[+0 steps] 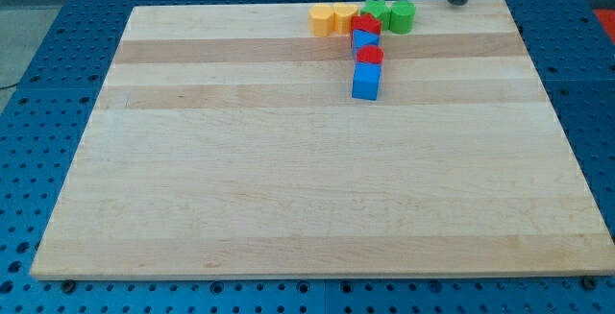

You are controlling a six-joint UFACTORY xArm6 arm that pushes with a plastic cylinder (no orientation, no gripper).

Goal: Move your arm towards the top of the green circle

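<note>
Counting across the wooden bench (288,180) from the view's left, eight blocks can be made out, all bunched near its top edge. The green circle (403,16) serves as the landmark — it is the block furthest to the view's right, close to the top edge of the bench.

Two yellow blocks come first: a yellow block (321,20) furthest to the left of the green circle, its exact shape hard to tell, and a second yellow block (343,17) touching it on the side nearer the circle. Next come two red blocks — one red block (366,23) just left of the circle and a little lower, shape unclear, and one red circle (371,56) further below and to the left of it. Two blue blocks share that same column: a blue triangle (363,39) wedged between the two reds, and a blue cube (366,82) at the foot of the column, the block furthest below the green circle. Two green blocks finish the row: a green star (377,12) touching the circle's left side, then the green circle itself.

My tip (459,0) stands to the right of the green circle and slightly above it, at the bench's top edge, apart from every block. No jaws exist on this rod, so their state does not show.
</note>
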